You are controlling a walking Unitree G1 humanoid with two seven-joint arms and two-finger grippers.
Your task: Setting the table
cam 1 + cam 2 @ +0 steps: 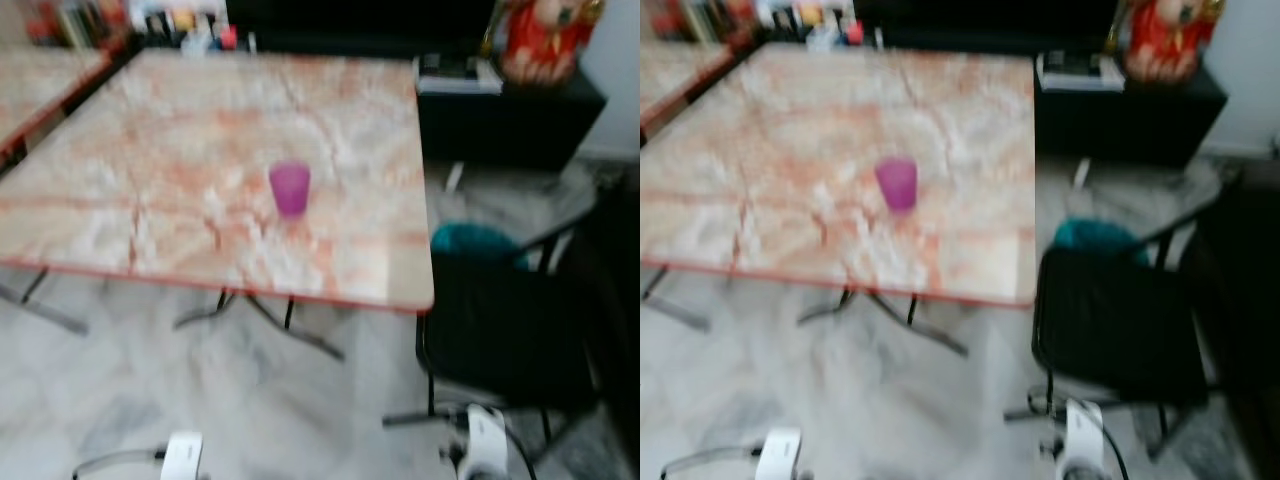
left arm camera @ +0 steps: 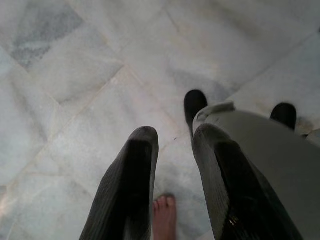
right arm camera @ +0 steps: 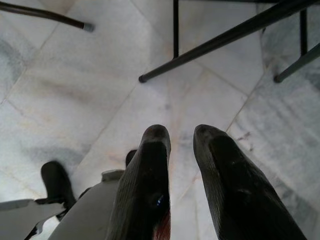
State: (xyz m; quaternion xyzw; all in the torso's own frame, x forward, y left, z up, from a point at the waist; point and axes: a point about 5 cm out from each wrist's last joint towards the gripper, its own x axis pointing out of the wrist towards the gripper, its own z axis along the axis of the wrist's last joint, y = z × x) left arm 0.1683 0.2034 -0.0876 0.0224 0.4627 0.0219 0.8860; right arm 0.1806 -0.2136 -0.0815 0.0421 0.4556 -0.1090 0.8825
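A purple cup point(image 1: 289, 187) stands upright on a pink marble-patterned table point(image 1: 150, 130), toward its near right part. The head views are blurred. Both arms hang low by my sides, well short of the table's near edge. My left gripper point(image 2: 175, 132) points down at the floor, fingers apart with nothing between them. My right gripper point(image 3: 181, 132) hangs the same way, open and empty above the tiles.
A black chair point(image 1: 500, 330) stands at the table's right corner, with a teal object point(image 1: 475, 240) behind it. A black cabinet point(image 1: 510, 110) carries a red figure point(image 1: 540, 35). A second table point(image 1: 30, 80) is at far left. Bare toes point(image 2: 162, 207) show near my left gripper.
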